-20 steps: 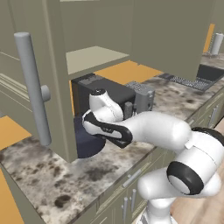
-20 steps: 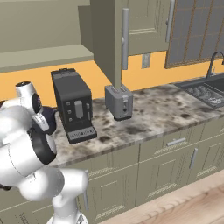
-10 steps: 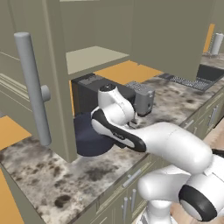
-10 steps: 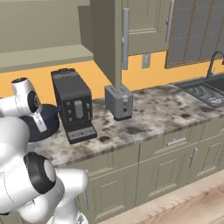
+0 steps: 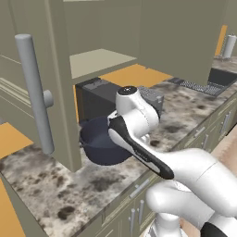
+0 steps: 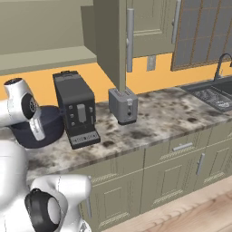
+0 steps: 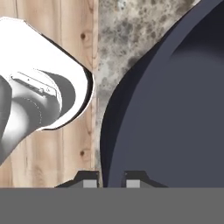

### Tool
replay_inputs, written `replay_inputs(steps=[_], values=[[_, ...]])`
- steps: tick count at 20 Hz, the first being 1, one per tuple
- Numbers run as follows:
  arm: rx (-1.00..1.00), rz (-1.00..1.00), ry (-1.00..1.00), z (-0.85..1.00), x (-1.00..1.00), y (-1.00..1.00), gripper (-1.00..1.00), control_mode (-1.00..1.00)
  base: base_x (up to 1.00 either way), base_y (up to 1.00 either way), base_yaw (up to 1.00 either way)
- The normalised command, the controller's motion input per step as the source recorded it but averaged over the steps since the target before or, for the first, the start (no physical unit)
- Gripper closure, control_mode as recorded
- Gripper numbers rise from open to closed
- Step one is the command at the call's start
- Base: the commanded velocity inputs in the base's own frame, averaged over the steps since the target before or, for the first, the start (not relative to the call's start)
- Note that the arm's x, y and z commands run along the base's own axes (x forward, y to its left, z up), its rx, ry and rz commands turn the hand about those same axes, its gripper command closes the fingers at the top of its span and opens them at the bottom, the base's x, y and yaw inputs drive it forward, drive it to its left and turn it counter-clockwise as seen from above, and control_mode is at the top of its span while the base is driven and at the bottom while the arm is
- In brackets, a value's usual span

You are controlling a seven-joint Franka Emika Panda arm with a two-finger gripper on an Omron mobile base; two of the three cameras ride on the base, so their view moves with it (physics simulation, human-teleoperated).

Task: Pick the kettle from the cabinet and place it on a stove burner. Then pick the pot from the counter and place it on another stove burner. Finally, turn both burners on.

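One grip in play: the gripper point(image 7: 108, 181) has its two dark tips close together astride the rim of the pot point(image 7: 175, 105), one tip outside the wall and one inside, so it reads as clamped on the pot's edge.
Pot from the hand: the hand view looks straight down the wall; the pot's bowl spreads away to that view's right, bare counter point(image 7: 131, 26) and wooden floor beyond its edge to the left.
Pot in the room: in the left base view the pot point(image 5: 99, 143) is at the counter point(image 5: 55, 185), under the open cabinet point(image 5: 60, 92) and just in front of the black coffee machine point(image 5: 99, 95); whether its base touches the stone I cannot tell.
Axis: the pot is round, with no long axis to align; what matters is that the grip is at one side of the rim, so its weight hangs off to one side of the fingers.
Right base view: pot point(image 6: 50, 129) at far left, just beside the coffee machine point(image 6: 74, 108); toaster point(image 6: 123, 105) further right, sink point(image 6: 213, 93) at the far right.
Cabinet: door swung open with its long grey bar handle point(image 5: 34, 92) to the left; the shelf point(image 5: 95, 62) above the pot looks bare.
Kettle and burners: I cannot make them out here.
Judgement: pot step in hand; the carry needs a lift clear of the coffee machine and cabinet door, and a one-sided rim grip may let the pot tilt.
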Motion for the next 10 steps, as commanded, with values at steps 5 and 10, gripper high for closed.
replay_inputs(steps=[5, 10], values=[[0.00, -0.08, -0.04, 0.35, -0.50, -0.30, 1.00, -1.00, 0.00, 0.00, 0.00], [0.01, -0.08, -0.04, 0.35, -0.51, -0.35, 1.00, -1.00, 0.00, 0.00, 0.00]])
